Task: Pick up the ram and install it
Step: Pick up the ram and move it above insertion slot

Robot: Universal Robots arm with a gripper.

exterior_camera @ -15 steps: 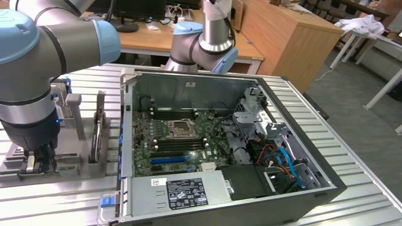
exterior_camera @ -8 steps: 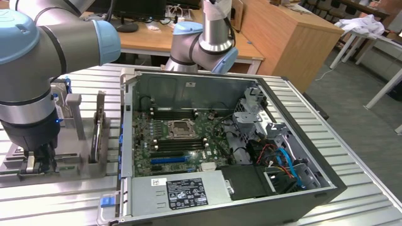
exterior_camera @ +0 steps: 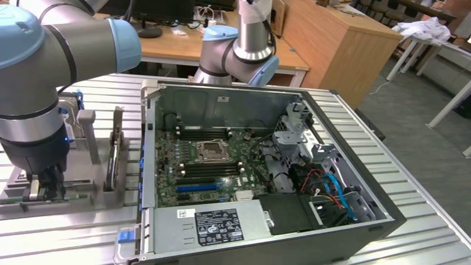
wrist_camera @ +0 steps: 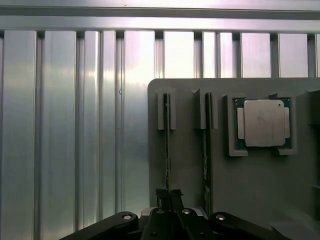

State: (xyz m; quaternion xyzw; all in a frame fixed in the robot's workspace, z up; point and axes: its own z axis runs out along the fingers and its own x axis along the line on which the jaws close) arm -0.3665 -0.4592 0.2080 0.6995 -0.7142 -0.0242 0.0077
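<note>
Looking at the arm point(exterior_camera: 243, 38) right now: comes in from the upper left of the exterior view, loops over with a big elbow joint close to the camera on the exterior view's left, then points the wrist straight down beside the case, well apart from the motherboard point(exterior_camera: 220, 165). Has the gripper point(wrist_camera: 170, 193) low over the grey holder point(wrist_camera: 190, 170) on the slatted metal table point(exterior_camera: 434, 221), jaws pinched together on the ram point(wrist_camera: 167, 135). Seen edge-on from the wrist cam as a thin line, standing in its slot in the holder with one end tucked in the little bracket, so not in the case yet. Also got a second stick point(wrist_camera: 205, 150) in the next slot just beside it, and a silver CPU chip point(wrist_camera: 263, 122) in its own pocket further along
</note>
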